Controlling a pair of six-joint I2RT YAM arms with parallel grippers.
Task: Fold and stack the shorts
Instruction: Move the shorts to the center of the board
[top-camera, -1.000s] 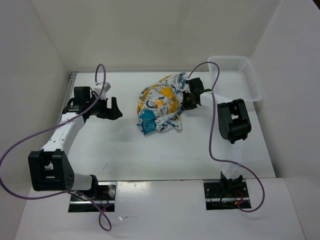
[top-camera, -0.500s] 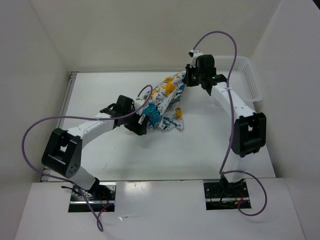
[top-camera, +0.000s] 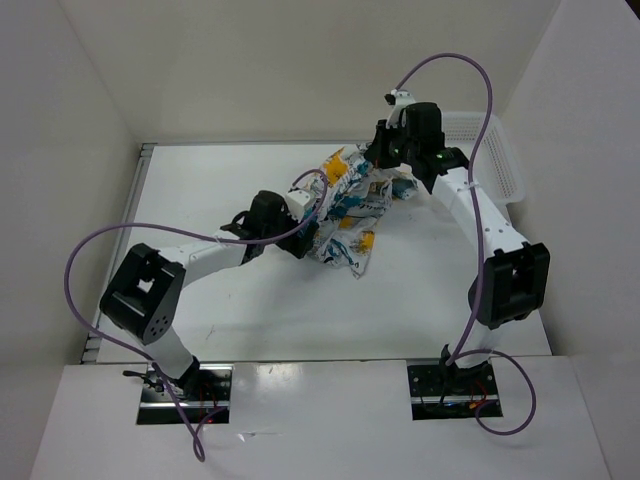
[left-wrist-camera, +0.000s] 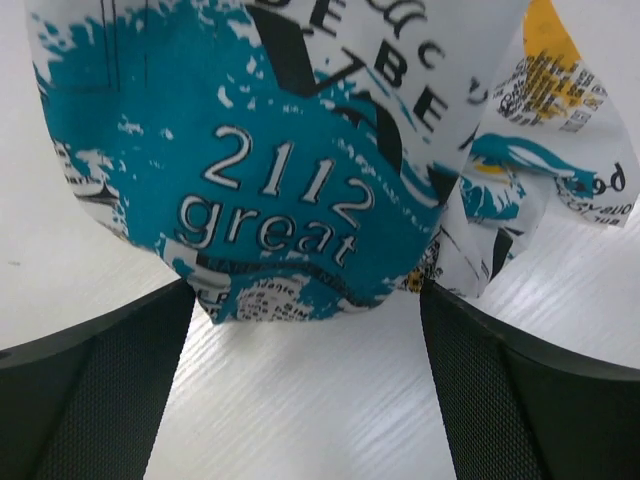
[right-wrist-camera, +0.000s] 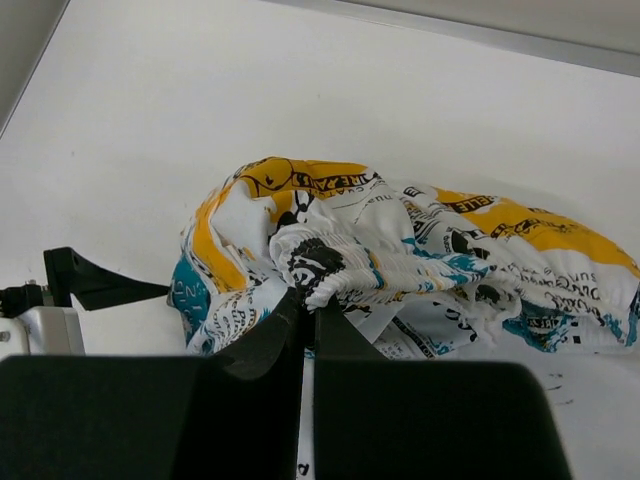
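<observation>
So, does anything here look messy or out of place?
The shorts are the odd bit: a crumpled heap mid-table, nothing folded, with one gathered edge pinched by the right end effector. The left end effector stands open at a hanging teal fold.

The shorts (top-camera: 345, 215) sit bunched in a heap on the table (top-camera: 330, 315), and both arms crowd them. Left of the shorts, the left claw (top-camera: 300, 232) stands with its jaws spread wide. A hanging fold of cloth sits between its fingers (left-wrist-camera: 100, 390), so that side is blocked low down. Behind the shorts to the right, the right claw (top-camera: 386, 160) is pinched tight on a gathered edge, with its purple cable (top-camera: 470, 80) arching above. Farther right and back from the shorts, the white basket (top-camera: 495, 150) takes the corner. In front of the shorts the surface lies open between the two arms. It is also open behind the shorts to the left.
</observation>
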